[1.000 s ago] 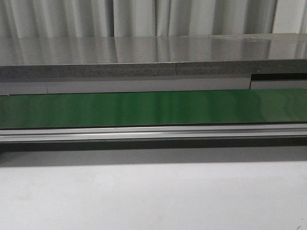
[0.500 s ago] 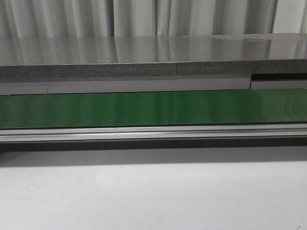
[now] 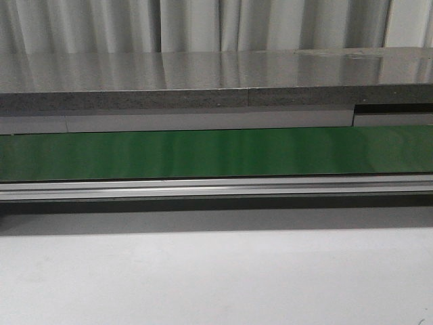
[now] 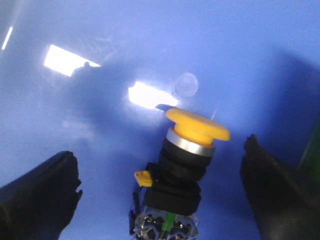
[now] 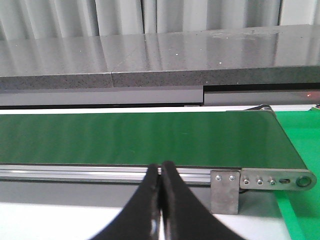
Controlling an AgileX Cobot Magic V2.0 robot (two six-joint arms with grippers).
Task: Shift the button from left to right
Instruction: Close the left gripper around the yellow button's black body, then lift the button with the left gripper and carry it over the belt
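Yellow mushroom-headed push-button with black boxy body is sitting untouched between the left gripper's wide-spread jaws; the right gripper is pointing closed at the green conveyor belt

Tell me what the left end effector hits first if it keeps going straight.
Probably the button, lying between the open left end effector fingers on the blue surface; depth is unclear.

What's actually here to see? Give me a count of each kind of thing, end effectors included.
Button: 1
Blue surface under it: 1
Green conveyor belt: 1
End effectors: 2, left end effector open around the button, right end effector shut
Total: 5
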